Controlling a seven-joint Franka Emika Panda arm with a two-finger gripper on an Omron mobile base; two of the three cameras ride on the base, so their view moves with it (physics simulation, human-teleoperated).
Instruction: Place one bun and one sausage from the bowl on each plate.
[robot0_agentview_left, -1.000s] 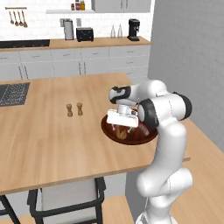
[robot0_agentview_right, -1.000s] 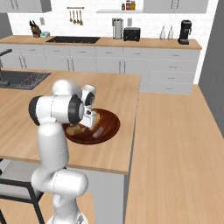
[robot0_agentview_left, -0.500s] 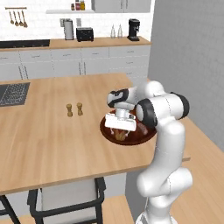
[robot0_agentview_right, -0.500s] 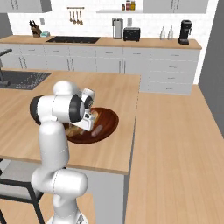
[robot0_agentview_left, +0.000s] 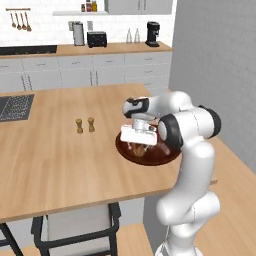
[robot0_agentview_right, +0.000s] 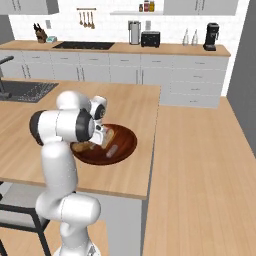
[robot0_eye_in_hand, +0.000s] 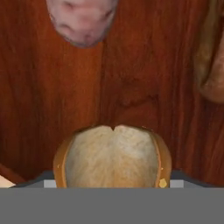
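On the far left of the long light brown wooden counter (robot0_agentview_left: 60, 150) in the left base view there is a dark sink (robot0_agentview_left: 14, 107) set into the wood. Next come two small brown wooden shakers (robot0_agentview_left: 85, 125), standing up side by side, well apart from the bowl. Further right is the wide, round, shiny dark red-brown bowl (robot0_agentview_left: 162, 156), which sits on the counter near its right edge. The white robot arm bends over the bowl, and its white two-finger gripper (robot0_agentview_left: 137, 145) reaches down into the left part of it. In the right base view a pale pink sausage (robot0_agentview_right: 111, 150) lies on the bowl's floor, just to the right of the hand. In the hand view a rounded golden-brown bun with a pale split top (robot0_eye_in_hand: 111, 159) sits right at the gripper, low in the middle, on the red-brown wood. The sausage end is above it, and another brown bun (robot0_eye_in_hand: 213, 70) is at the right edge. I cannot tell how wide the fingers are or if they hold the bun.
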